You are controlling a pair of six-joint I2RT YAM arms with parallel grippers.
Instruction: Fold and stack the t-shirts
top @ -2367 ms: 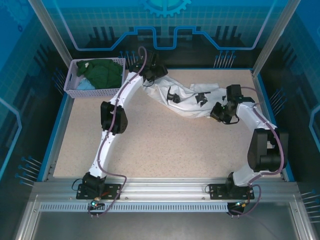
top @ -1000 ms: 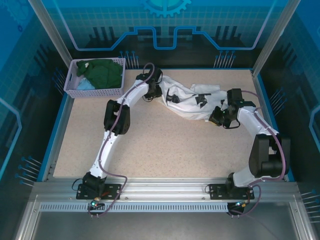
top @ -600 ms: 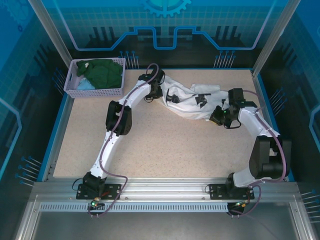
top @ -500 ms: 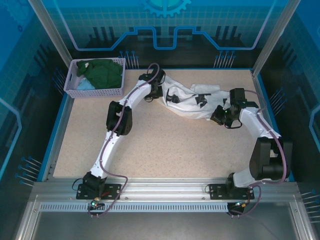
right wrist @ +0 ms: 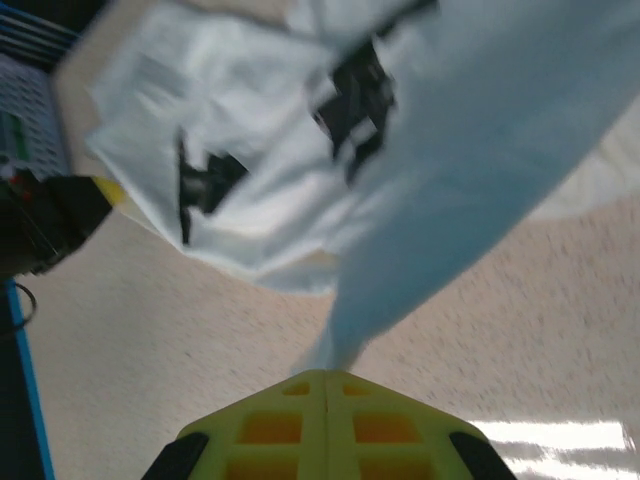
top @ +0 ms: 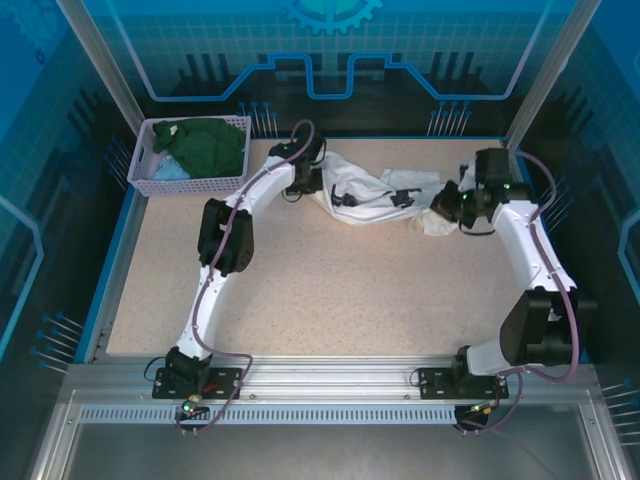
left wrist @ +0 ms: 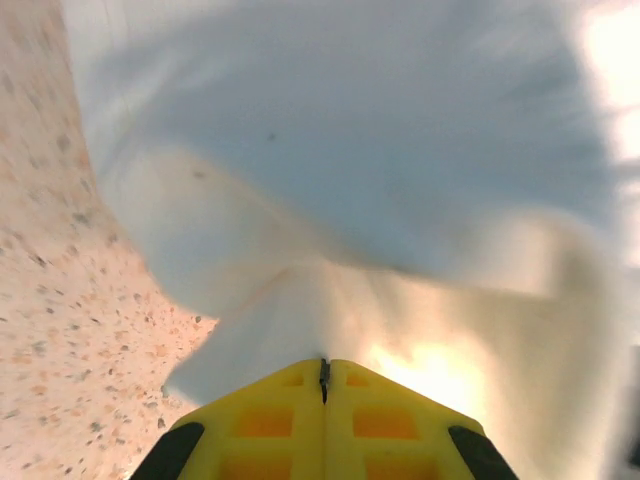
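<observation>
A large white t-shirt (top: 375, 190) with a black print hangs bunched between my two grippers at the back of the table. At its left end my left gripper (top: 318, 180) is shut on the cloth; in the left wrist view the yellow jaws (left wrist: 324, 366) meet with white fabric (left wrist: 350, 200) pinched at their tip. At the shirt's right end my right gripper (top: 447, 203) is shut on it, and in the right wrist view the cloth (right wrist: 400, 180) rises from the closed yellow jaws (right wrist: 326, 374), lifted off the table. A dark green t-shirt (top: 210, 145) and a light blue one (top: 172, 170) lie in the basket.
The lavender mesh basket (top: 190, 184) stands at the back left corner. A blue rim (top: 118, 250) borders the speckled table (top: 350, 290). Metal frame posts rise at both back corners.
My left gripper has closed on the shirt's left end. My right arm has risen, lifting its end and pulling the shirt more taut.
</observation>
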